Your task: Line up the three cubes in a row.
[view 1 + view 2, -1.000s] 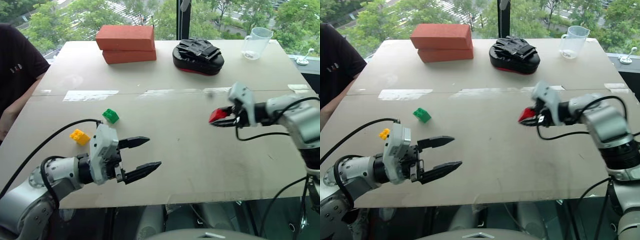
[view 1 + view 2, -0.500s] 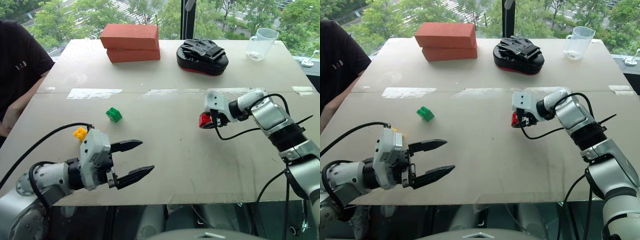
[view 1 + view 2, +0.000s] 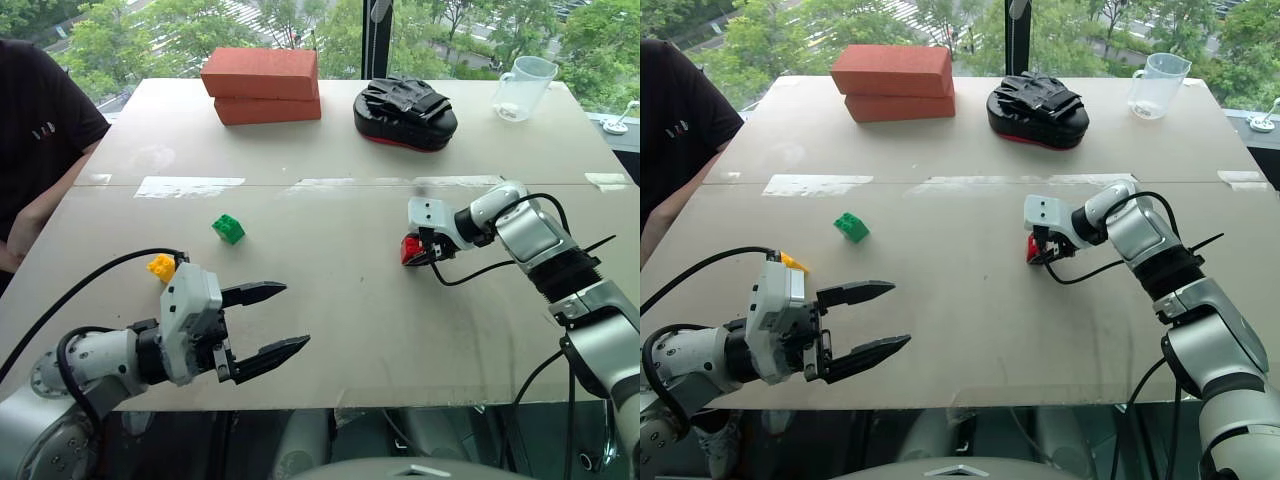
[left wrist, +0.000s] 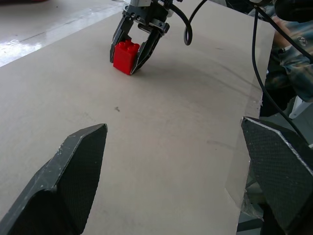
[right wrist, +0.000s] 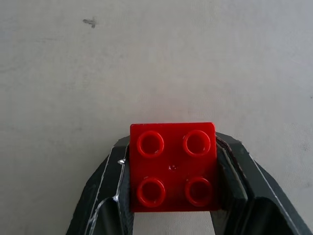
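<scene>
The red cube (image 3: pixel 411 250) rests on the table right of centre, studs up. My right gripper (image 3: pixel 413 256) points down over it, one finger on each side, closed on it; the right wrist view has the red cube (image 5: pixel 172 166) flanked by both fingers (image 5: pixel 110 191). In the left wrist view the red cube (image 4: pixel 126 56) stands flat on the board. The green cube (image 3: pixel 228 229) lies left of centre. Nearer and further left, the yellow cube (image 3: pixel 161 267) sits just behind my left hand. My left gripper (image 3: pixel 295 317) hovers open and empty near the front edge.
Two stacked orange-red bricks (image 3: pixel 265 85) lie at the back left of the table (image 3: pixel 340 330), a black padded mitt (image 3: pixel 405 113) at the back centre, and a clear jug (image 3: pixel 520 87) at the back right. A person in a dark shirt (image 3: pixel 35 130) sits at the left edge.
My right gripper has come down and toward the middle with the red cube, which now rests on the table. Its fingers are still closed on the cube. The left gripper stays put.
</scene>
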